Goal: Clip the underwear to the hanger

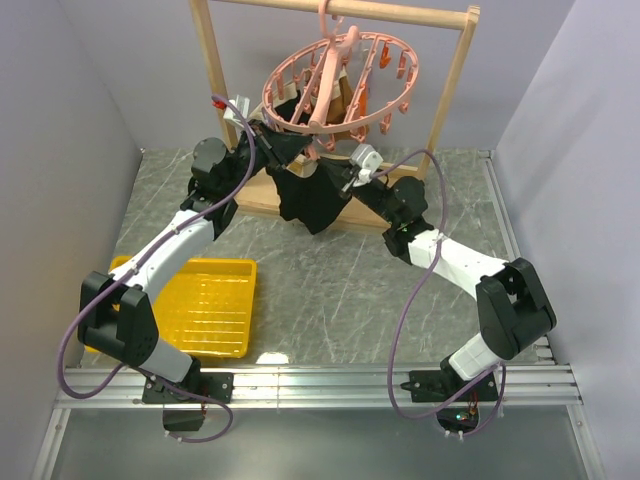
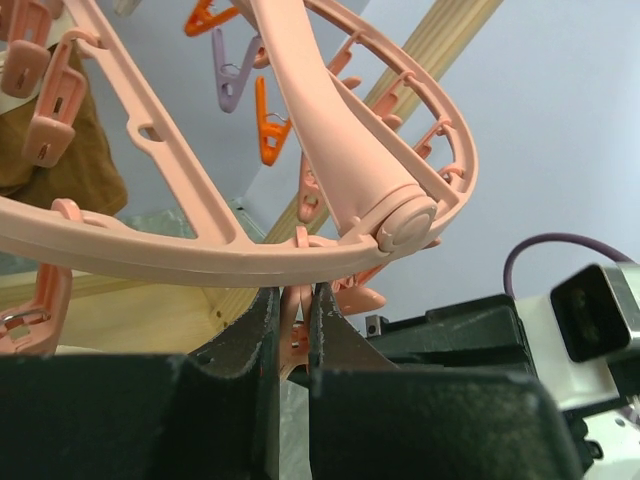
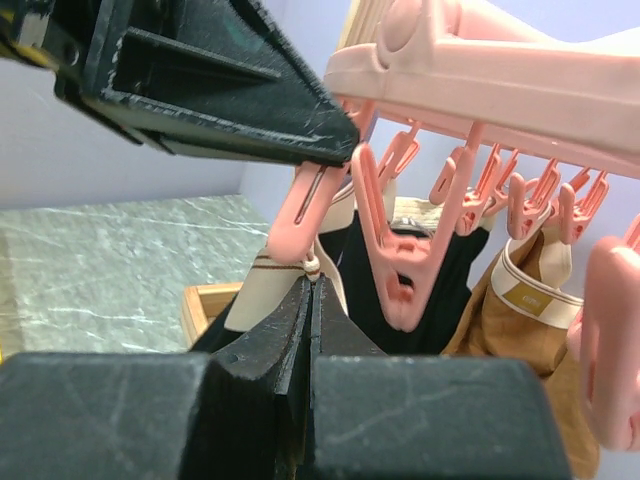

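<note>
Right wrist view: the right pincer (image 3: 312,282) was seen pressed together, apparently nipping the edge of the waistband (image 3: 262,295) of the underwear (image 3: 450,285). The garment hung just beyond and beside the tips, under the hanger (image 3: 520,90). Directly above those tips, a peg (image 3: 312,210) was pinched by the left pincer (image 2: 292,315), whose fingers were nearly closed on it.

Several failures were judged possible. The thin hold could be lost and the fabric dropped. The peg could be released before the band was seated in its mouth. The free-hanging ring could be swung aside by either arm.

The underwear was seen as black, soft and draped, with a pale tan band.
</note>
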Controlling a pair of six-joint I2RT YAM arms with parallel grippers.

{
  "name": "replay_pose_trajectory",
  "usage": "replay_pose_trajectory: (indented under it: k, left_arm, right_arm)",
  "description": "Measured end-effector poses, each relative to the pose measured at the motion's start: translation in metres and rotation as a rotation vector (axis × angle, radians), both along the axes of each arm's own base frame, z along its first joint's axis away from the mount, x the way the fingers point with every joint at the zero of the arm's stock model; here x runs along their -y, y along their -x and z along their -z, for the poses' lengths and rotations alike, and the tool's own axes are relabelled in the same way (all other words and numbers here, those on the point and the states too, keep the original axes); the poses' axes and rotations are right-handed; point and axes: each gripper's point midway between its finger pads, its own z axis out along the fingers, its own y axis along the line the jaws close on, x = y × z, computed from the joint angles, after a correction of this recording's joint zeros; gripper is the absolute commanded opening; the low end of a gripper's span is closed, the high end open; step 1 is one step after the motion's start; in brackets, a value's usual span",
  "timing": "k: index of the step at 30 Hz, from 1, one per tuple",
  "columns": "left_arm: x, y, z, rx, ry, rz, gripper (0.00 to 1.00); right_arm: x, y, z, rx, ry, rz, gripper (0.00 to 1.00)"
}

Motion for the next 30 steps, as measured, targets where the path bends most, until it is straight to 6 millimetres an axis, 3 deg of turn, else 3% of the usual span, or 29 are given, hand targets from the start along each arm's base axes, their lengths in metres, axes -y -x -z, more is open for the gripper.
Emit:
replay_pose_trajectory:
  k: [30]
  left_arm:
    - [0.002, 0.004, -0.001, 0.025, 0.012, 0.042, 0.00]
  right_arm:
    - [-0.001, 0.006, -0.016, -0.131, -0.083, -0.159, 0.00]
